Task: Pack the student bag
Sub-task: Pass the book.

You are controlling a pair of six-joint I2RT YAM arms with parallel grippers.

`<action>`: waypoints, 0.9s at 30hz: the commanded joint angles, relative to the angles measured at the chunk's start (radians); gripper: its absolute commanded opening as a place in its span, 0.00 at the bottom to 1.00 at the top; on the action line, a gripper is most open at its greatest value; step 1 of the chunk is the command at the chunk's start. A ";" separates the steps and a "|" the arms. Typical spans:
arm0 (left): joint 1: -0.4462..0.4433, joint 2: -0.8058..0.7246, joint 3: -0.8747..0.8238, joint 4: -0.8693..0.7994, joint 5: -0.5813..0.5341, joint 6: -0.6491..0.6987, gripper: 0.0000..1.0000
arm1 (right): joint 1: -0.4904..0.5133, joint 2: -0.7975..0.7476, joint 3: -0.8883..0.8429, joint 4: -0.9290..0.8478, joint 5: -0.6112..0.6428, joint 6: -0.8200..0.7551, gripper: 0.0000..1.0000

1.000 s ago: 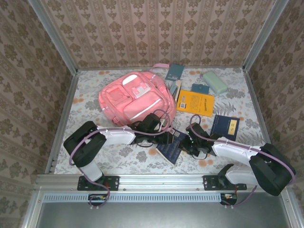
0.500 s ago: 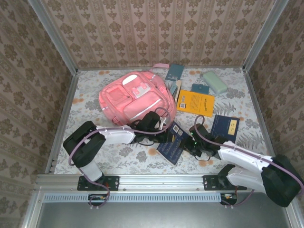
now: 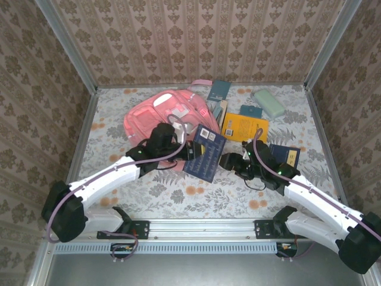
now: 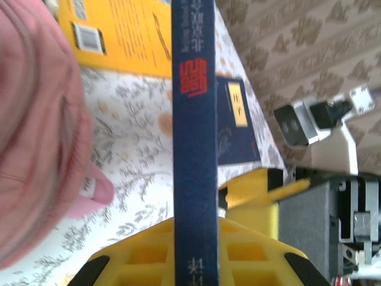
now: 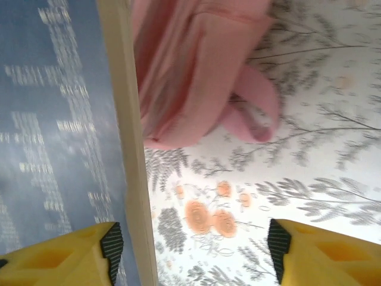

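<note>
The pink student bag [image 3: 164, 116] lies at the back left of the table, partly hidden by my left arm. My left gripper [image 3: 189, 152] is shut on a dark blue book [image 3: 206, 154] and holds it off the table, just right of the bag's near side. In the left wrist view the book's spine [image 4: 193, 137] stands upright between the jaws of the left gripper [image 4: 195, 253], with the bag [image 4: 36, 143] to the left. My right gripper [image 3: 228, 161] is open beside the book. Its view shows the right gripper [image 5: 193, 247], the book's cover [image 5: 47, 119], and the bag [image 5: 190, 65].
A yellow book [image 3: 245, 129], a teal book [image 3: 219, 90], a smaller teal book [image 3: 250, 112] and a pale green case [image 3: 269, 102] lie behind at the right. Another dark blue book [image 3: 283, 158] lies by my right arm. Patterned walls close three sides.
My left gripper has lifted the dark blue book off the table and carried it back and left, toward the bag. My right gripper has come off the book and now stands beside it.
</note>
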 commanded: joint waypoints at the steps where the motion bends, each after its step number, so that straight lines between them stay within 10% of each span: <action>1: 0.031 -0.032 -0.037 0.106 0.023 -0.084 0.00 | -0.017 0.025 0.005 0.240 -0.167 0.018 0.75; 27: 0.147 -0.003 -0.082 0.445 0.172 -0.322 0.00 | -0.138 0.327 0.095 0.644 -0.533 0.113 0.83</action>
